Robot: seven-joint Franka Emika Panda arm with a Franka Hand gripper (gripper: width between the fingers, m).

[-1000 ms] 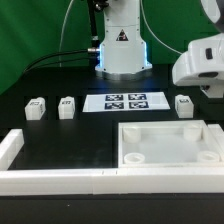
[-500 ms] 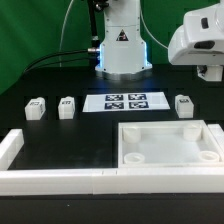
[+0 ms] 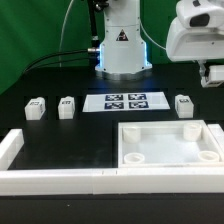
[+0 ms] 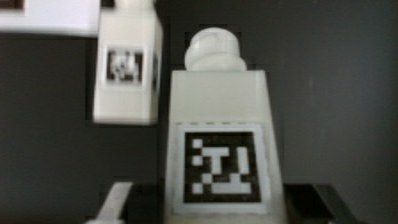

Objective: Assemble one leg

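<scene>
My gripper (image 3: 213, 74) hangs high at the exterior view's right, above the table. In the wrist view my gripper (image 4: 222, 206) is shut on a leg (image 4: 221, 120), a white block with a black-and-white tag and a rounded peg at its far end. One finger (image 4: 114, 200) shows at each side of it. Three more legs stand on the table: two at the exterior view's left (image 3: 36, 108) (image 3: 67, 106) and one at the right (image 3: 184, 104). One of them shows beyond the held leg in the wrist view (image 4: 125, 68).
The marker board (image 3: 126, 101) lies mid-table before the robot base (image 3: 122, 50). A large white square tray-like piece (image 3: 168, 128) lies at the front right. A white L-shaped rail (image 3: 50, 180) runs along the front edge and left.
My gripper has risen, carrying the leg higher above the table. The legs on the table have not moved.
</scene>
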